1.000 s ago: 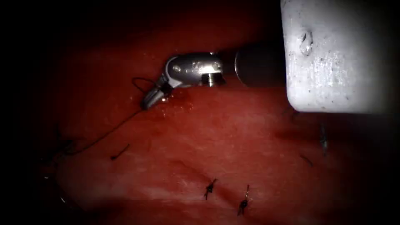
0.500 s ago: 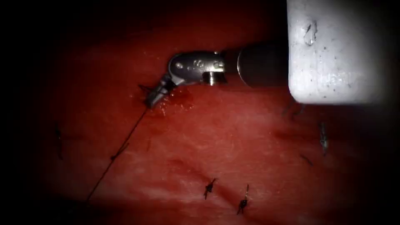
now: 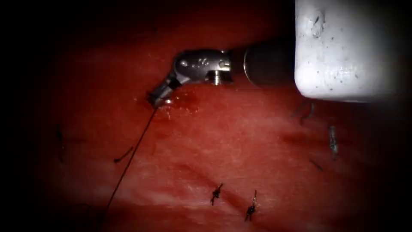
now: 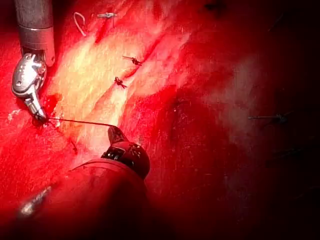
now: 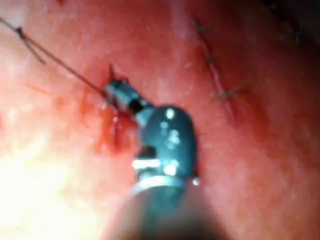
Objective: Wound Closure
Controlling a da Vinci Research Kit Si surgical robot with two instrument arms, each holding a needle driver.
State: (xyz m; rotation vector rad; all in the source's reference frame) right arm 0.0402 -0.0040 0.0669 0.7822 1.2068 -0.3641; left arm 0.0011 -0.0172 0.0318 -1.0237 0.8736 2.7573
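Your right tool [image 3: 155, 98] is clamped on the thin dark thread [image 3: 128, 161], which runs taut and straight from it across the tissue [image 3: 223, 141]. Several knotted stitches [image 3: 216, 194] sit along the cut. Your left tool [image 4: 116, 134] touches the thread; its grip I cannot tell.
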